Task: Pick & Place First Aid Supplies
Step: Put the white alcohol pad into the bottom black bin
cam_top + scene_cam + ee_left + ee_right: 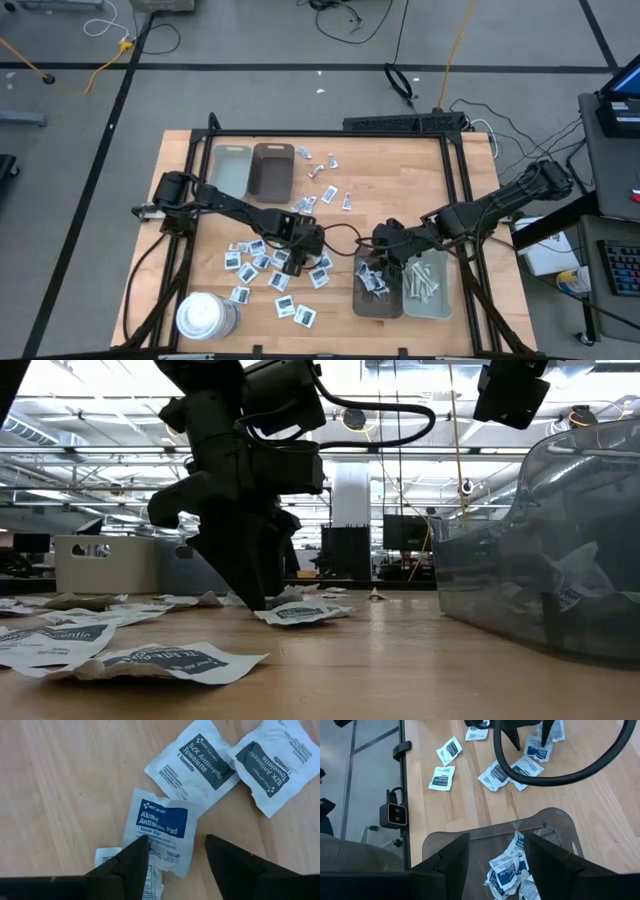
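At the lower left of the high view a large white cylinder (206,315) stands just beside the scattered first aid packets (262,262), which spread across the wooden surface (340,215) toward the centre. The left pincer (308,240) sits low among them, jaws apart and empty; its wrist view shows an alcohol pad packet (161,827) lying flat just ahead, one finger (131,862) over the packet's edge. To take it cleanly, I'd say the jaws should straddle that one packet alone and press down to the wood before closing, since a second packet (114,857) peeks out beside it and could come along. Right of centre, the right pincer (382,247) hovers open and empty above the brown tray (362,302), already holding packets; the grey tray (442,300) alongside holds pale strips. Two more trays (252,172) sit at the upper left, clear of the work.
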Robot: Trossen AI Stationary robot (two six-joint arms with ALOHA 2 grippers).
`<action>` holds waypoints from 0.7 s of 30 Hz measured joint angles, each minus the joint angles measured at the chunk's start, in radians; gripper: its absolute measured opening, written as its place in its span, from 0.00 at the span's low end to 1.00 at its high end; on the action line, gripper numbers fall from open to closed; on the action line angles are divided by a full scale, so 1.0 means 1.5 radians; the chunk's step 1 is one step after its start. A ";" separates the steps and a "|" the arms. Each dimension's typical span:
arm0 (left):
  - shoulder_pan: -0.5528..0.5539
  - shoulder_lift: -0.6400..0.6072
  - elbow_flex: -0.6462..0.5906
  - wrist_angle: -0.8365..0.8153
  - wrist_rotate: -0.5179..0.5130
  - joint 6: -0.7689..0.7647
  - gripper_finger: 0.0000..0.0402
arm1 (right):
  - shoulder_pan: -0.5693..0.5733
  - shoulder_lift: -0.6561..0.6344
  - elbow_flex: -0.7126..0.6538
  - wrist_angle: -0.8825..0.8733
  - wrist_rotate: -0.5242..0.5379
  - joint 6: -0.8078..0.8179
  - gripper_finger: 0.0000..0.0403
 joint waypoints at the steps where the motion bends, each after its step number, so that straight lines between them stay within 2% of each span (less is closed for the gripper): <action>1: 0.000 0.000 0.000 0.001 0.001 0.000 0.46 | 0.000 0.000 0.000 0.001 0.000 0.000 0.45; 7: 0.000 0.000 0.000 0.001 0.002 -0.007 0.23 | 0.000 0.000 0.000 0.001 0.000 -0.002 0.45; 12: 0.000 -0.016 -0.002 -0.008 0.005 -0.066 0.03 | 0.000 0.000 0.000 0.000 0.000 -0.002 0.45; 14: 0.000 -0.034 -0.003 -0.006 0.005 -0.089 0.02 | 0.000 0.000 0.000 0.000 0.000 -0.005 0.45; 21: 0.002 -0.113 -0.002 0.000 0.020 -0.105 0.07 | -0.001 0.000 0.000 -0.001 0.000 -0.015 0.45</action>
